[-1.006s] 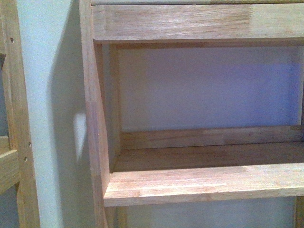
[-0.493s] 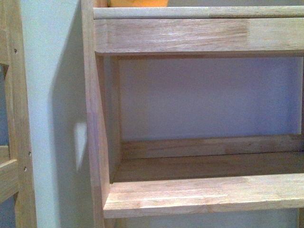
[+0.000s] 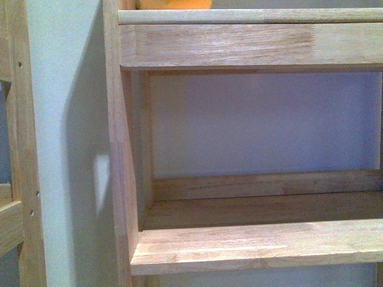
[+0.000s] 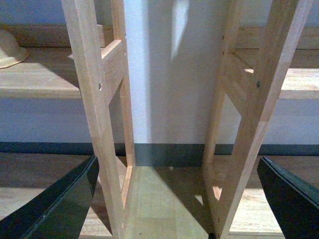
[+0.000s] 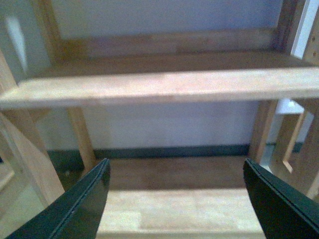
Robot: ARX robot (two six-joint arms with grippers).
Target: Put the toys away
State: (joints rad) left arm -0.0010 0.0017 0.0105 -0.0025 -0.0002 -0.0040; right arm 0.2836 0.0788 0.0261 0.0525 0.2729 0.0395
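we see an orange toy [image 3: 173, 3] peeking at 12 o'clock above the wooden shelf [image 3: 251, 245]. our left gripper [image 4: 174, 199] and right gripper [image 5: 174, 199] both spread wide apart, holding nothing.

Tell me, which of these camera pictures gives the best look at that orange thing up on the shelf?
The front view, and only barely: an orange sliver pokes above the upper shelf's front rail at the picture's top edge, too cropped to identify. The right wrist view shows no orange at all. The left wrist view shows only a pale cream, rounded object on a shelf; unclear whether related.
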